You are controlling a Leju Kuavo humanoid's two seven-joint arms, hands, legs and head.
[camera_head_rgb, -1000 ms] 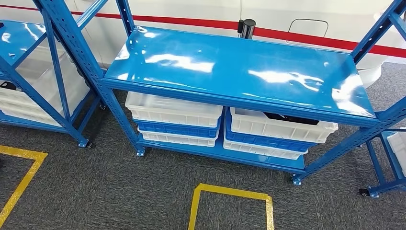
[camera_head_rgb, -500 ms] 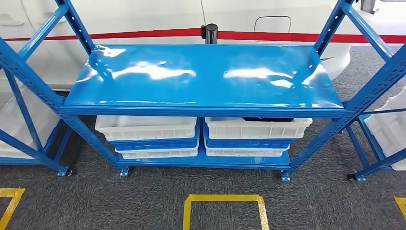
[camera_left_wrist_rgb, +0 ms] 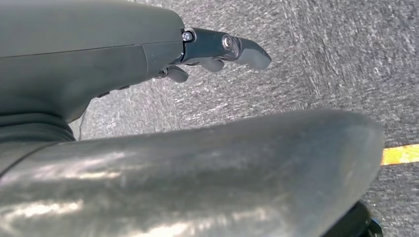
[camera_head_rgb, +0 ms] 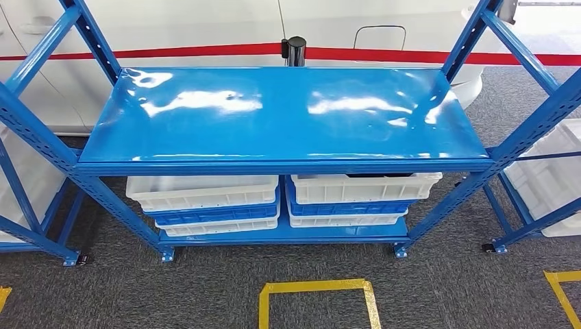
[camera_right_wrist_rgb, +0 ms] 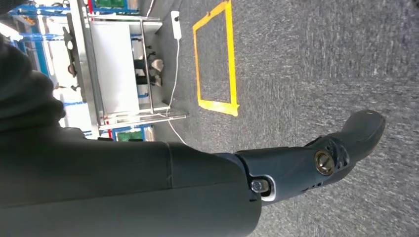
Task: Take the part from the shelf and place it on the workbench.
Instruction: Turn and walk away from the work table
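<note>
A blue metal shelf (camera_head_rgb: 288,116) stands straight ahead in the head view, its glossy top board bare. Under it, stacked white and blue crates sit on the low board. A dark thing (camera_head_rgb: 379,175) shows as a thin sliver in the right top crate (camera_head_rgb: 363,188), mostly hidden by the board above. The left top crate (camera_head_rgb: 202,192) looks empty from here. My left hand (camera_left_wrist_rgb: 217,49) hangs over grey carpet with its fingers stretched out and nothing in it. My right hand (camera_right_wrist_rgb: 306,165) also hangs over the carpet, holding nothing. A steel-framed workbench (camera_right_wrist_rgb: 118,74) stands farther off in the right wrist view.
More blue shelf frames flank the middle one, with white crates (camera_head_rgb: 548,185) at the right. A yellow tape square (camera_head_rgb: 315,301) marks the carpet before the shelf. A white car, a red stripe (camera_head_rgb: 192,51) and a black post (camera_head_rgb: 296,49) stand behind.
The whole picture has shifted: the camera has turned and moved, so the shelf now stands centred and square-on. Nothing on the shelf has moved.
</note>
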